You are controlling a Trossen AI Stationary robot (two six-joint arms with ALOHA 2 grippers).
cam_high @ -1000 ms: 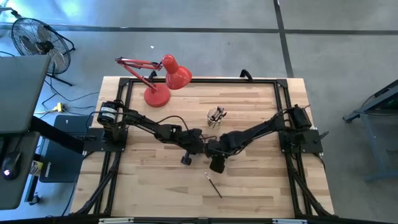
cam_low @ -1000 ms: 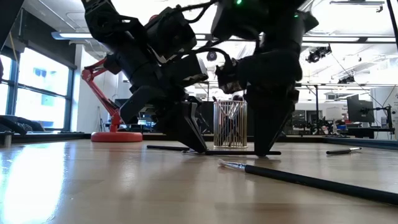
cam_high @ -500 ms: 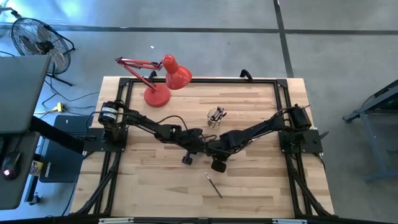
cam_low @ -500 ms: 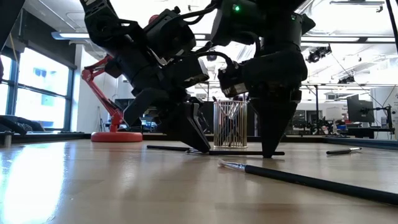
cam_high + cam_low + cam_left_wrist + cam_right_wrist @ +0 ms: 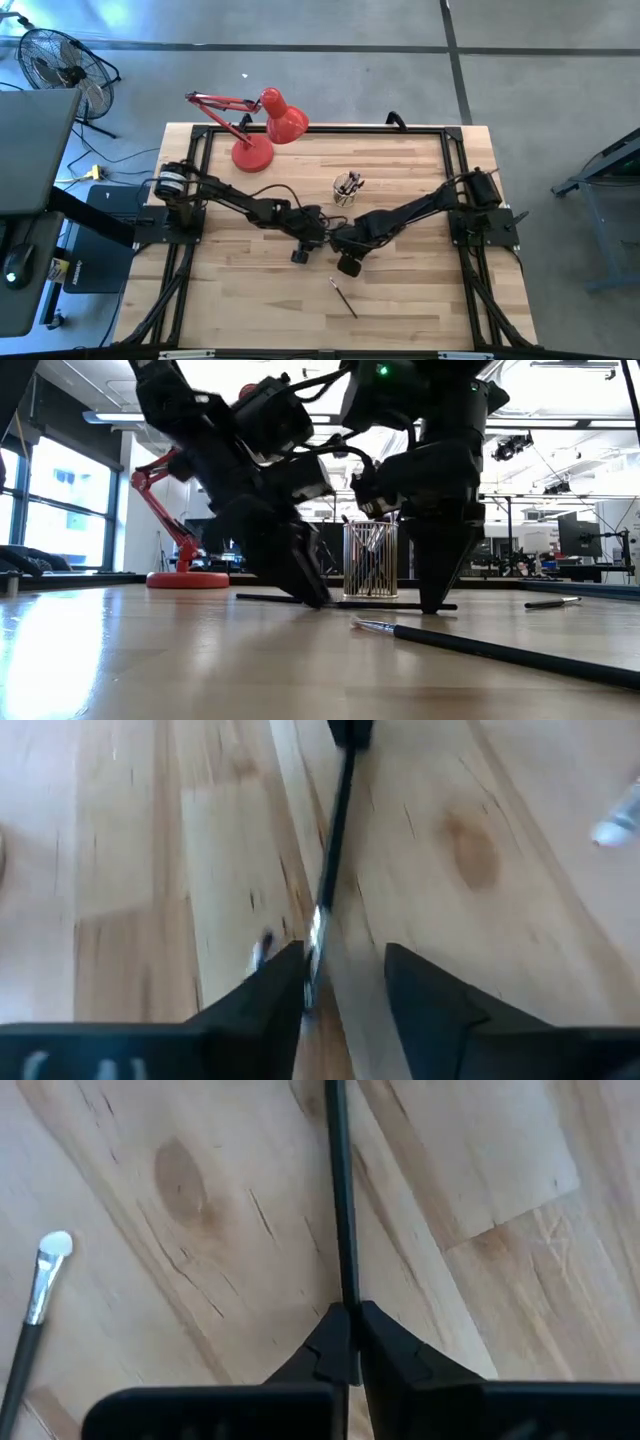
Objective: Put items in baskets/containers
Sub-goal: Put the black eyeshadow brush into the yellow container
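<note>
Handover at mid-desk: right end effector [image 5: 347,1342] pinches a brush [image 5: 340,1200] as left end effector [image 5: 342,982] (fingers spread) lets go; next, carry it to the glass cup [image 5: 346,189].

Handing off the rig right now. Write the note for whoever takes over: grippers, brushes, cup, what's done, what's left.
Right gripper: shut on a brush lying on the table, mid-table.
Left gripper: fingers open around the same brush's other end, no grip.
Glass cup: stands behind the grippers, already holding several brushes.
Left to do: lift the gripped brush into the cup, then the loose brush near the front edge, and another off to the side.
</note>
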